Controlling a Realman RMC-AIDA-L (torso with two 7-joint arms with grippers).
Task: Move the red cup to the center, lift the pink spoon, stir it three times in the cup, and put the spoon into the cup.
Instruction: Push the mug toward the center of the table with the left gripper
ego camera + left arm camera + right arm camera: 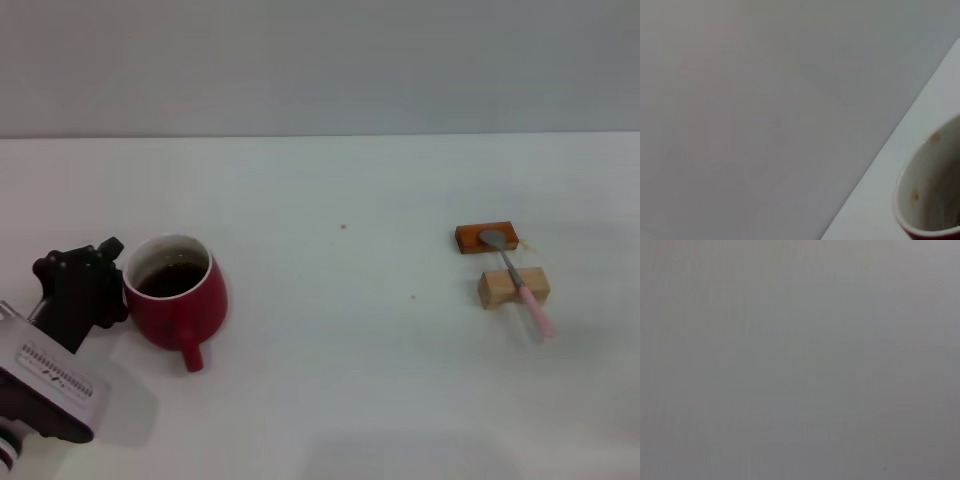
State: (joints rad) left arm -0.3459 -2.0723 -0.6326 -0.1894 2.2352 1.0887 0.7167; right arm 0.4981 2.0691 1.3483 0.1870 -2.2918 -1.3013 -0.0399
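left pincer [112,270] beside red cup [178,296], grip unclear | pink spoon [520,286] across wooden blocks [513,287]

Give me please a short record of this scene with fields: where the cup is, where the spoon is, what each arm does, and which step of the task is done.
red cup: on the table's left side, upright, dark liquid inside, handle toward the robot
pink spoon: on the right, lying across two wooden blocks, metal bowl on the far, darker block
left gripper: right beside the cup's left side; grip unclear
right gripper: not in view
table: white
task progress: cup not yet at center, spoon not lifted
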